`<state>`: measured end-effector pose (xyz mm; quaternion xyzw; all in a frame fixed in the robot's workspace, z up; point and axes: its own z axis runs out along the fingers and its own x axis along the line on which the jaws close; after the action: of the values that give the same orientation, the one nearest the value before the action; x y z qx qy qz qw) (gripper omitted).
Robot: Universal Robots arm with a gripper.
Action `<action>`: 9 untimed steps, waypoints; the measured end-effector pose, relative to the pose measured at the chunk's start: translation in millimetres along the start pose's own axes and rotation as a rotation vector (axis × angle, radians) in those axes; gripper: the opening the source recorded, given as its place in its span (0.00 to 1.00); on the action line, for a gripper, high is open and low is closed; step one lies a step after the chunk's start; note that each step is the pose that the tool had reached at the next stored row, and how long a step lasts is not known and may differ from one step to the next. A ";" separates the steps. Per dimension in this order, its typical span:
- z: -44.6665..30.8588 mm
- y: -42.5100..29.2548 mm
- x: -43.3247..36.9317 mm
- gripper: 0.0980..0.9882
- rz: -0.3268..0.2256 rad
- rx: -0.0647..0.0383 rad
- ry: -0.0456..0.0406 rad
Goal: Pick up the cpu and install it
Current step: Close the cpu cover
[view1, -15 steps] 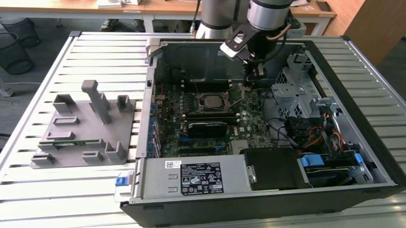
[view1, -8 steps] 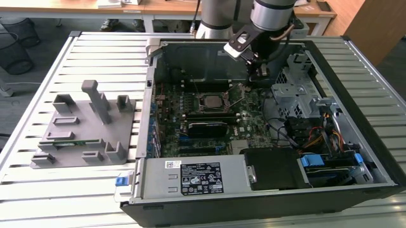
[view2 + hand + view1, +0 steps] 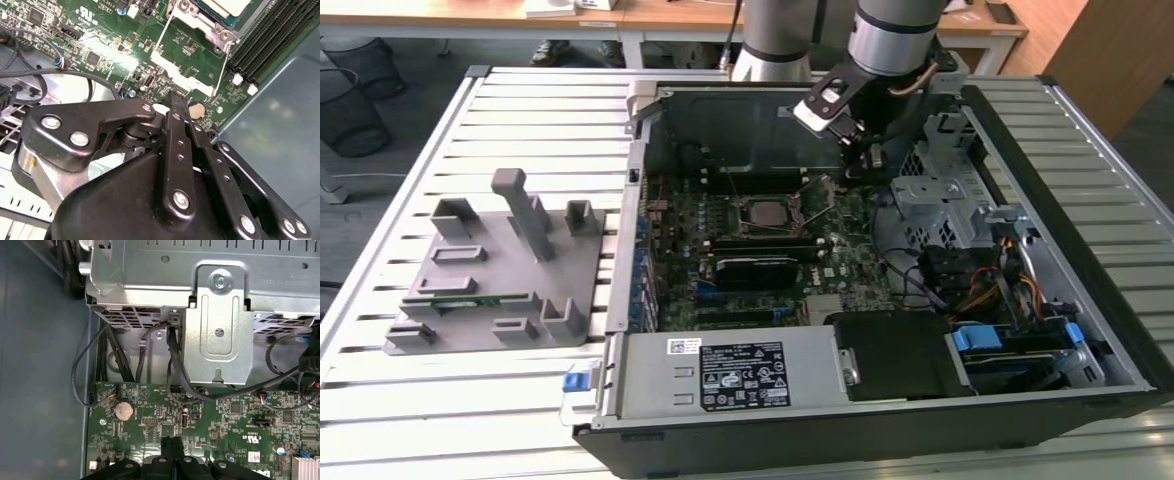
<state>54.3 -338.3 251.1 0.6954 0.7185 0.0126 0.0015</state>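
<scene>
We find the gripper (image 3: 176, 102) empty, fingers pressed together, near the motherboard's (image 3: 100, 45) edge — the cpu (image 3: 227, 6) lies in its socket (image 3: 220, 32) straight ahead, toward the board's middle.

A robotics lab: open computer case (image 3: 854, 440) on a slatted metal bench (image 3: 454, 400), desks (image 3: 680, 15) behind

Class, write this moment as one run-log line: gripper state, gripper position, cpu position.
gripper: shut, holding nothing | where: over the motherboard, beside the socket | cpu: lying in the socket, retention frame open
</scene>
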 end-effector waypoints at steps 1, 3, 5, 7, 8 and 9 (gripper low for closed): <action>1.8 0.0 -0.1 0.01 -0.002 0.000 -0.0001; 5.3 -0.1 -0.1 0.01 -0.013 0.001 0.0003; 8.0 -0.1 -0.1 0.01 -0.034 0.001 0.0007; 9.0 -0.2 -0.1 0.01 -0.055 0.001 0.0012; 9.1 -0.5 -0.2 0.01 -0.056 0.001 0.0012; 9.2 -1.3 -0.1 0.01 -0.056 0.001 0.0015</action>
<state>53.2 -338.3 241.8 0.6750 0.7377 0.0125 0.0008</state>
